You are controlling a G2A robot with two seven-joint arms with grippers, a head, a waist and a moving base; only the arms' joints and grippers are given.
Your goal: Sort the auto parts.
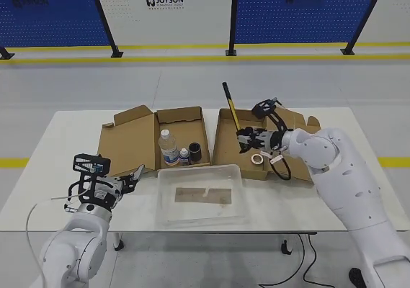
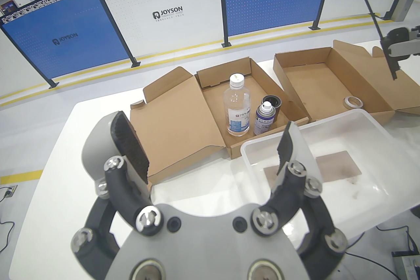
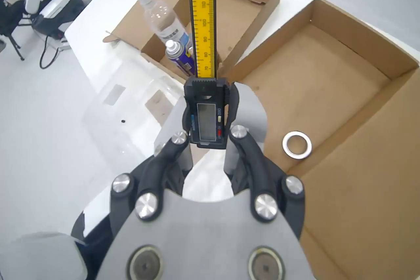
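My right gripper is shut on the black display body of a digital caliper with a yellow scale, held above the right cardboard box. From above, the caliper slants up over that box. A metal ring lies on the box floor. The left cardboard box holds a clear bottle, a spray can and a black cylinder. My left gripper is open near the table's front left, with nothing between its fingers. A clear plastic tray sits at the front centre.
The table is white, with open box flaps spread left and right. A brown card lies under the tray. Blue and white barrier panels stand behind on the floor.
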